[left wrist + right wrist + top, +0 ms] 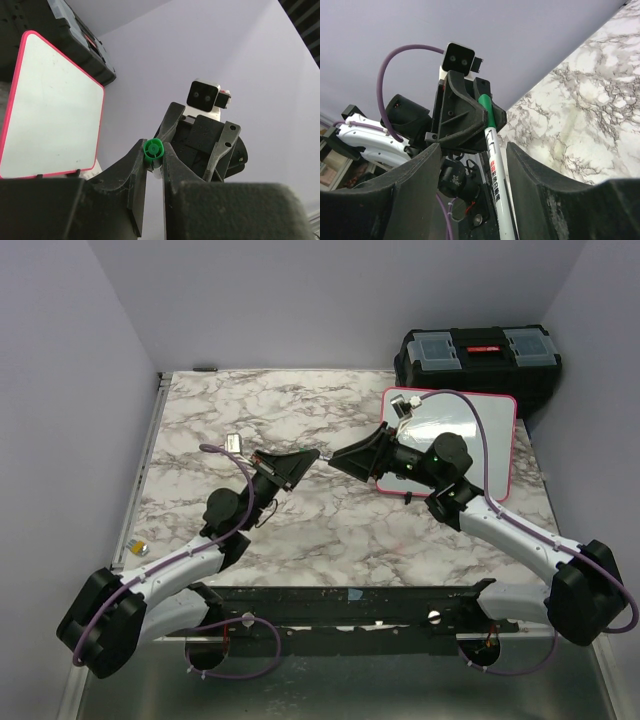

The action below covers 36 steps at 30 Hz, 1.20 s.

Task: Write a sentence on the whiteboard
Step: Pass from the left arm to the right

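Glossy white inside a thin pink-red frame, the whiteboard (487, 435) lies flat on the far right of the marble table (250, 405), just in front of the black toolbox (478, 358). Its surface looks unwritten, with only faint specks in the left wrist view. It sits slightly turned, and the right forearm crosses over its near left corner.

The marker (496, 175) is in the air left of the board, between the 2 grippers, which point at each other tip to tip. Its long axis runs left to right along the line joining them, roughly level above the table. The left gripper (153, 151) is pressed together on the marker's green end, which looks like the cap. The right gripper (340, 456) has its fingers spread to either side of the white barrel, with a clear gap on 1 side, so it does not seem clamped yet.

The board lies to the right of and beyond both grippers, and the right arm is much the nearer. Probably the right gripper must close on the barrel and the 2 pull apart along that axis, after which the tip swings right and down to the board.
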Motion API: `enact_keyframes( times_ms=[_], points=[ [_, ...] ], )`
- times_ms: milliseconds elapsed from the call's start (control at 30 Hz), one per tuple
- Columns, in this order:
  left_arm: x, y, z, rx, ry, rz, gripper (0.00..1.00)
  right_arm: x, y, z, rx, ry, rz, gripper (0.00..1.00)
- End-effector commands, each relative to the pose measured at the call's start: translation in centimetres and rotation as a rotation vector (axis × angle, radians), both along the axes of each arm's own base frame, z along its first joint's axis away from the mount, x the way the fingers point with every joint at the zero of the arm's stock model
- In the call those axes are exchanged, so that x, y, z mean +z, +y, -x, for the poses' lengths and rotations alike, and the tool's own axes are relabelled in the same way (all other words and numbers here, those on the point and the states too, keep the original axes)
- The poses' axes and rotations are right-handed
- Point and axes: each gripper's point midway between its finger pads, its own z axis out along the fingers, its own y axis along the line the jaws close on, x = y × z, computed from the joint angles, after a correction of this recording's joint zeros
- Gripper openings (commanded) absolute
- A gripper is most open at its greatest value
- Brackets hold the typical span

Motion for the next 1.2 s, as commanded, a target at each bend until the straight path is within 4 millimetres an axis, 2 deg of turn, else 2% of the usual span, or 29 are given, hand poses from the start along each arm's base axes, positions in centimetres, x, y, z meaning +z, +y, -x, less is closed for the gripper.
enact_keyframes(
  times_ms=[0, 300, 433, 733, 1067, 1167],
  points=[
    [1.3, 1.1, 0.1, 0.039, -0.014, 0.072, 0.0, 0.9, 0.1, 0.1, 0.001, -0.024, -0.033, 0.58],
    [2.8, 1.5, 0.2, 0.047, -0.041, 0.118, 0.0, 0.3, 0.3, 0.2, 0.017, -0.008, -0.027, 0.58],
    [2.7, 1.0, 0.0, 0.032, -0.035, 0.116, 0.0, 0.3, 0.4, 0.2, 0.02, -0.009, -0.029, 0.56],
    [2.1, 0.2, -0.2, 0.001, -0.035, 0.117, 0.0, 0.4, 0.6, 0.3, 0.036, -0.01, -0.037, 0.4],
    [2.1, 0.0, -0.3, -0.003, -0.038, 0.115, 0.0, -0.1, 0.8, 0.2, 0.045, 0.001, -0.027, 0.4],
    [2.0, 0.0, -0.3, -0.007, -0.037, 0.112, 0.0, -0.1, 0.7, 0.2, 0.041, -0.002, -0.025, 0.36]
  ],
)
